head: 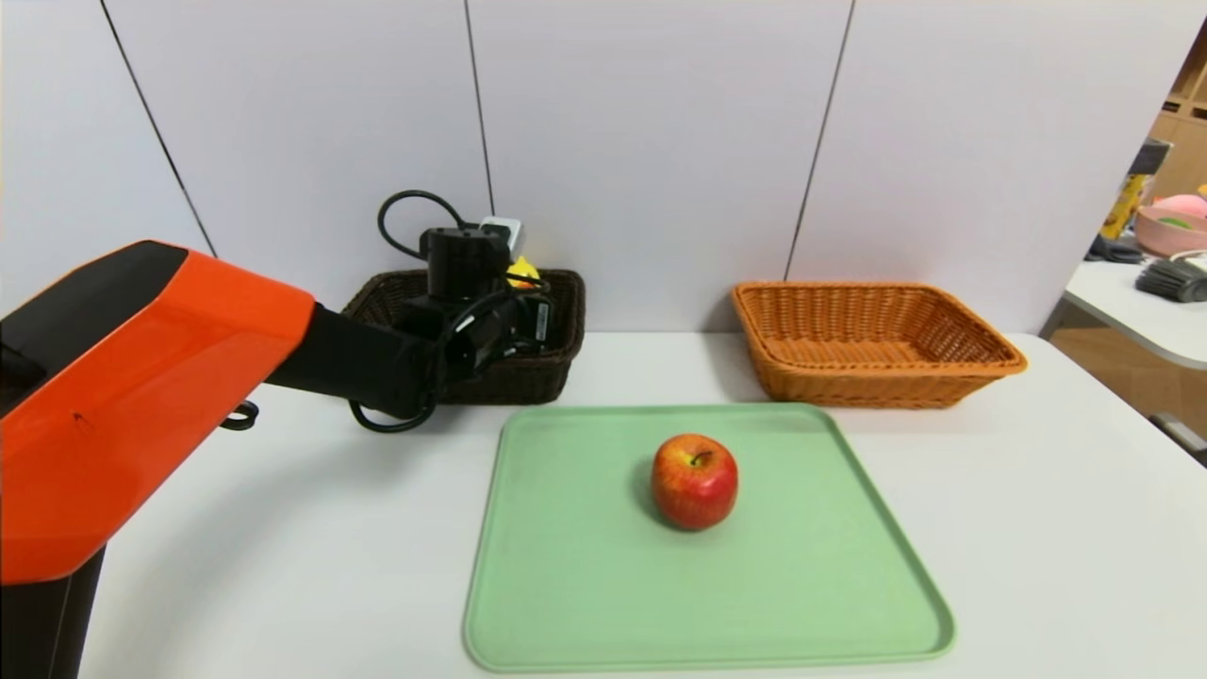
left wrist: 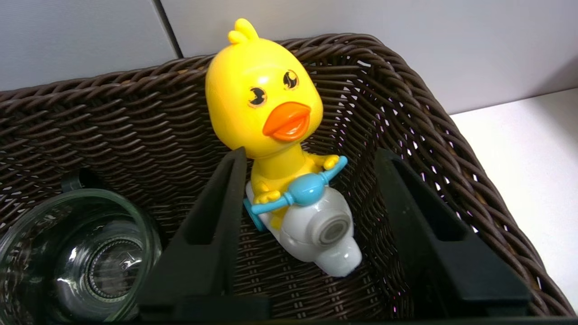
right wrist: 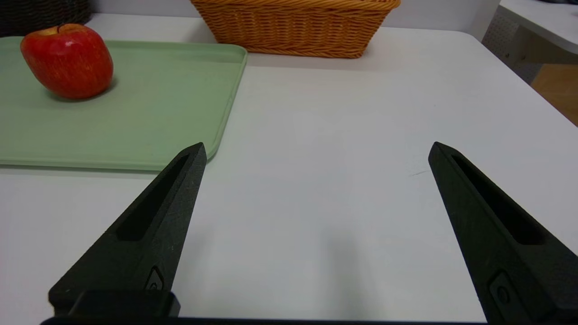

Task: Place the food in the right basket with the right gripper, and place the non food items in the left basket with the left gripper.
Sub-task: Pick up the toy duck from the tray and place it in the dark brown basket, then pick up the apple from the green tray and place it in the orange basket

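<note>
The yellow duck toy on its white-blue scooter (left wrist: 266, 104) stands inside the dark brown left basket (left wrist: 113, 113), between the fingers of my left gripper (left wrist: 311, 153). The gripper is open; one finger is close beside the duck and the other is well apart from it. The clear glass cup (left wrist: 86, 257) lies in the same basket beside the gripper. In the head view my left gripper (head: 490, 311) reaches into that basket (head: 566, 311). The red apple (head: 695, 479) rests on the green tray (head: 585, 566). The orange right basket (head: 877, 344) has nothing in it. My right gripper (right wrist: 316, 149) hovers open over bare table, out of the head view.
The white table (head: 1037, 528) carries the tray in front and both baskets along the back wall. A second table (head: 1169, 273) with clutter stands off to the far right. From the right wrist, the apple (right wrist: 67, 61), tray (right wrist: 158, 104) and orange basket (right wrist: 293, 27) lie ahead.
</note>
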You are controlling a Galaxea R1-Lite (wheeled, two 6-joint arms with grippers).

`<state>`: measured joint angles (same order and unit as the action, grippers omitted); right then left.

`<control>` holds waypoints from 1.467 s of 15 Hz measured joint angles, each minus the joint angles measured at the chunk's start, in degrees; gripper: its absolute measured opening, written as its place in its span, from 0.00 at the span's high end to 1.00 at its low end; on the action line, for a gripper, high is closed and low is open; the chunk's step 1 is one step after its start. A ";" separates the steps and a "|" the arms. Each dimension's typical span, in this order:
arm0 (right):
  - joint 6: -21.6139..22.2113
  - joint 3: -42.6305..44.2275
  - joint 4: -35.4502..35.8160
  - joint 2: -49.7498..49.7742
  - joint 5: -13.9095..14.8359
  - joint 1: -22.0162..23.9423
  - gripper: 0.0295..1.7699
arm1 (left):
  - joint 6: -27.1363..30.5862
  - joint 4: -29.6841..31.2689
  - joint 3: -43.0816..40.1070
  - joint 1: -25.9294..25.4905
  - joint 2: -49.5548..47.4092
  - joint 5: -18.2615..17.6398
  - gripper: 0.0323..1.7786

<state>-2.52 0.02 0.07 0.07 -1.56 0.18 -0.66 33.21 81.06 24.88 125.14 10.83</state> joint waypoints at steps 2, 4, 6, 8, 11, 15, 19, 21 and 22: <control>0.00 0.00 0.00 0.00 0.00 0.00 0.04 | 0.11 -0.46 -0.10 0.00 -0.52 -0.05 0.31; 0.00 0.02 0.00 0.00 0.02 0.00 0.04 | 0.30 -0.57 -0.90 0.00 -2.18 -0.13 0.25; -0.01 0.02 0.00 0.00 0.00 0.00 0.04 | 0.44 -0.60 -3.00 0.20 -5.23 -0.17 0.21; 0.00 0.02 0.00 0.00 0.02 0.00 0.04 | 0.61 -0.66 -6.50 0.74 -9.59 -0.17 0.17; 0.00 0.02 0.00 0.00 0.02 0.00 0.04 | 1.71 -0.85 -13.17 1.07 -17.62 -0.17 0.13; 0.00 0.02 0.00 0.00 0.00 0.00 0.04 | 2.74 -3.83 -21.88 1.19 -31.04 -0.24 0.09; 0.00 0.02 0.00 0.00 0.05 0.00 0.04 | 4.07 -9.70 -31.94 -0.20 -47.36 -0.27 0.07; 0.00 0.02 -0.02 0.00 0.02 0.00 0.04 | 4.23 -12.15 -38.30 -1.65 -55.93 -0.16 0.07; 0.00 0.02 0.00 0.00 0.02 0.00 0.04 | 4.29 -12.85 -42.08 -2.65 -60.64 -0.09 0.06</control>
<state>-2.52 0.05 0.07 0.07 -1.54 0.18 3.63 20.36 38.97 22.24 64.50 10.74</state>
